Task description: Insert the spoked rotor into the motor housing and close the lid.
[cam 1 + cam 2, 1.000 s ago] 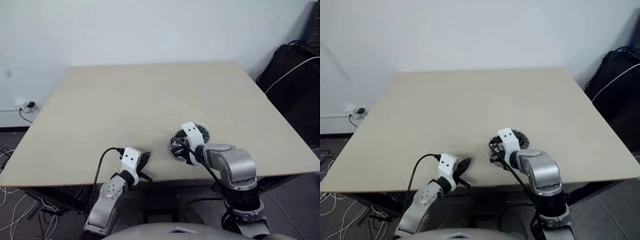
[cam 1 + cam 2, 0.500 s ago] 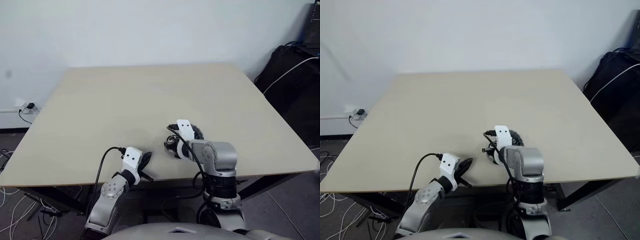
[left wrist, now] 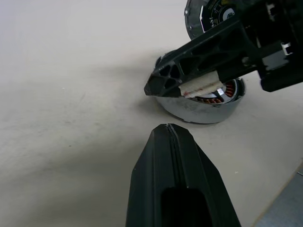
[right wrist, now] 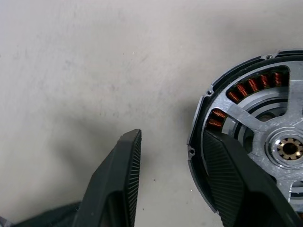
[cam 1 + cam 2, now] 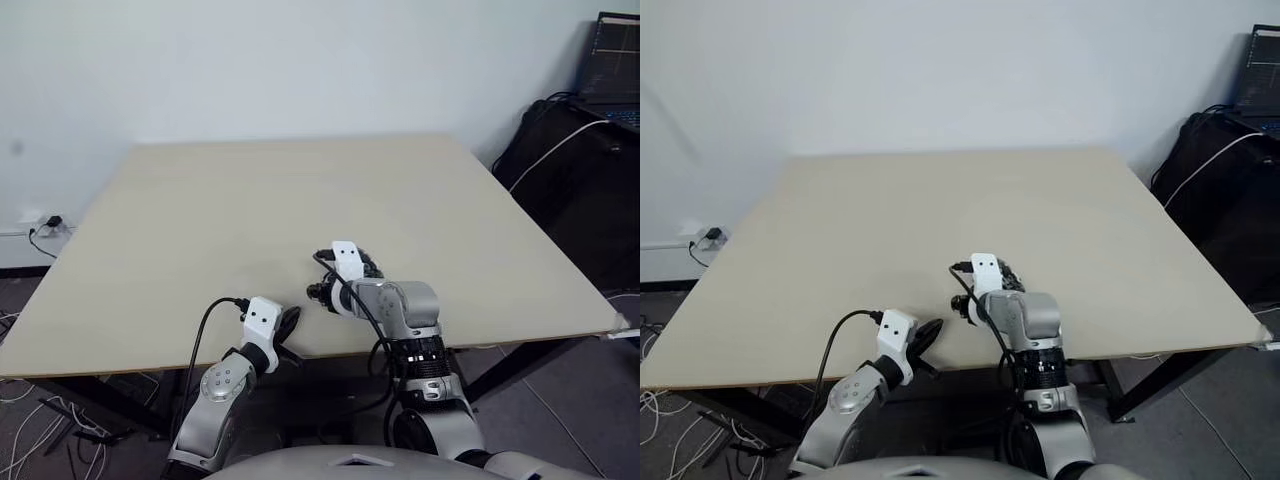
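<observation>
The motor housing (image 4: 265, 146) lies flat on the pale surface (image 5: 250, 200) near its front edge, with the spoked rotor (image 4: 284, 142) already seated in it: silver spokes and a small hub sit inside the dark rim, and copper-orange windings show through the gaps. The right gripper (image 4: 175, 175) points steeply down at the housing's edge with its fingers parted and holding nothing; one ribbed pad (image 4: 222, 175) overlaps the rim, though actual contact cannot be told, and the other stands over bare surface beside the part. The left gripper (image 3: 173, 137) has its fingers pressed fully together on nothing and lies low just beside the housing. A second round part (image 3: 208, 14), partly hidden behind the right gripper, stands near the housing on its far side; it may be the lid, but too little shows to be sure. Judged from the metal shell and wound copper, the assembly should be rigid and fairly heavy for its width, with a smooth rim that could slip between pads. The outer rim, taken across its width, looks the safest hold; the windings and thin spokes appear the most easily damaged. The lid, a light cap, would likely suit an edge grasp and a level descent.
</observation>
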`<state>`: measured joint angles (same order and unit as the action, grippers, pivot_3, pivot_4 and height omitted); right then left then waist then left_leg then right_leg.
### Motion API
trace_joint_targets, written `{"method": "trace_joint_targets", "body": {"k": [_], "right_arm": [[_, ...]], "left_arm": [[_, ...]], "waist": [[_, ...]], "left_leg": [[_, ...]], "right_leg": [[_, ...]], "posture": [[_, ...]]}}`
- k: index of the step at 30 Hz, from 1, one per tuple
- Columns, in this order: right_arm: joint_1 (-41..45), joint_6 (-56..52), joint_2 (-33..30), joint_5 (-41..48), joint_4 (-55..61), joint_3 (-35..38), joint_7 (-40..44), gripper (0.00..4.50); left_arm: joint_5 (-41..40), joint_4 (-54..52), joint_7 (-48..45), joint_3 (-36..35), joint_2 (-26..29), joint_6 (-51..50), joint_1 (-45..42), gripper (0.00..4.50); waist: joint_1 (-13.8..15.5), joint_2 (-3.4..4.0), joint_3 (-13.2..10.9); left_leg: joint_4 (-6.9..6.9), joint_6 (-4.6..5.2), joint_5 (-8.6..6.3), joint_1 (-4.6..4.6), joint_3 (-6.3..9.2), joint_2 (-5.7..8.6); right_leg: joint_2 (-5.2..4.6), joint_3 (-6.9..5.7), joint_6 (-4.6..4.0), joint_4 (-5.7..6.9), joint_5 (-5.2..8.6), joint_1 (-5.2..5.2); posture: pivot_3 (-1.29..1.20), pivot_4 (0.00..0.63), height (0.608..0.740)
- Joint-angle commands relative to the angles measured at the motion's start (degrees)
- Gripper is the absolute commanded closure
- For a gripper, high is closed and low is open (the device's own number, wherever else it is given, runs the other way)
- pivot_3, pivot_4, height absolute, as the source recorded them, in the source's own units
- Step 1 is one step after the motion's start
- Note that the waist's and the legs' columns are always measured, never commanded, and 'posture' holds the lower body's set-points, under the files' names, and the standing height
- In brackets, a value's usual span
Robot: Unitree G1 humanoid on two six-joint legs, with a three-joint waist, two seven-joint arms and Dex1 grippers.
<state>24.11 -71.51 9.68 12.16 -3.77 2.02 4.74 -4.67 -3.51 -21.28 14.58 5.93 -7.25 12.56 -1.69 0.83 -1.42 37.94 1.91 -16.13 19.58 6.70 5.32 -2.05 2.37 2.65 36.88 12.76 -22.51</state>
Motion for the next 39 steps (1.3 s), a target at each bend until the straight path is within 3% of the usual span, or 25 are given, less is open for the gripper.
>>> {"method": "trace_joint_targets", "body": {"k": [1,6,9,11,16,27,30,34,39], "right_arm": [[3.93,3.31,8.24,4.53,2.17,0.31,1.01,2.34],[3.16,3.13,8.31,15.57,8.86,2.43,6.96,2.34],[2.57,1.58,6.88,18.87,11.47,1.81,6.96,2.34],[2.31,1.0,3.38,17.21,12.4,-2.85,6.06,2.34],[1.64,0.84,-0.51,13.54,10.76,-8.52,4.09,2.34],[2.09,2.81,-0.89,14.09,10.07,-9.44,6.43,2.34],[1.78,6.17,-1.89,14.32,11.77,-10.91,9.37,2.34],[0.87,16.9,-8.52,11.72,17.98,-18.34,17.23,2.34],[-1.36,27.11,-13.57,13.14,26.03,-21.17,25.49,2.34]], "left_arm": [[-0.28,-1.65,0.01,-0.03,-0.15,0.61,-0.8,4.5],[-0.48,-1.71,-0.35,-0.18,0.1,0.57,-0.89,4.5],[-0.63,-1.74,-0.6,-0.28,0.4,0.37,-1.01,4.5],[-0.65,-1.65,-0.8,-0.06,0.58,0.16,-1.36,4.5],[-0.75,-1.45,-0.93,0.16,0.8,-0.11,-2.1,4.5],[-0.81,-2.25,-0.62,-0.29,1.08,0.04,-1.59,4.5],[-0.85,-2.49,-0.58,-0.44,1.21,0.14,-1.42,4.5],[-0.85,-2.9,-0.57,-0.63,1.34,0.29,-1.08,4.5],[-0.89,-3.33,-0.78,-0.6,1.45,0.62,-0.7,4.5]], "waist": [[-0.45,0.07,-0.07],[-1.02,0.2,-0.22],[-0.89,0.17,-0.19],[-0.58,0.19,-0.16],[-0.03,0.19,-0.14],[0.43,0.17,-0.13],[0.4,0.18,-0.13],[0.37,0.17,-0.13],[0.52,0.14,-0.13]], "left_leg": [[0.0,0.0,0.0,0.0,0.0,0.0],[-0.16,-0.12,0.06,0.25,0.03,-0.11],[-0.49,0.09,0.15,0.47,0.05,-0.11],[-0.58,0.1,0.03,0.69,0.05,-0.1],[-0.62,-0.09,-0.04,0.94,0.02,-0.05],[-0.58,0.11,-0.04,0.91,0.01,0.01],[-0.58,0.09,0.02,0.89,0.02,0.01],[-0.54,0.12,0.02,0.87,0.03,0.02],[-0.48,0.14,0.0,0.87,0.04,0.02]], "right_leg": [[-0.01,-0.02,0.01,0.0,-0.01,-0.02],[0.02,-0.22,0.4,0.11,-0.27,-0.46],[0.04,-0.19,0.13,0.06,-0.15,-0.99],[0.02,-0.15,-0.37,0.08,-0.23,-1.14],[-0.02,-0.15,-0.5,-0.02,-0.25,-1.37],[-0.04,-0.22,-0.46,-0.03,-0.24,-1.3],[-0.03,-0.23,-0.42,-0.02,-0.23,-1.27],[-0.04,-0.24,-0.19,-0.04,-0.11,-1.23],[-0.06,-0.26,-0.17,-0.04,-0.11,-1.19]], "posture": [[0.0,0.0,0.74],[0.0,0.0,0.74],[0.0,0.0,0.74],[0.0,0.0,0.74],[0.0,0.0,0.74],[0.0,0.0,0.74],[0.0,0.0,0.74],[0.0,0.0,0.74],[0.0,0.0,0.74]]}}
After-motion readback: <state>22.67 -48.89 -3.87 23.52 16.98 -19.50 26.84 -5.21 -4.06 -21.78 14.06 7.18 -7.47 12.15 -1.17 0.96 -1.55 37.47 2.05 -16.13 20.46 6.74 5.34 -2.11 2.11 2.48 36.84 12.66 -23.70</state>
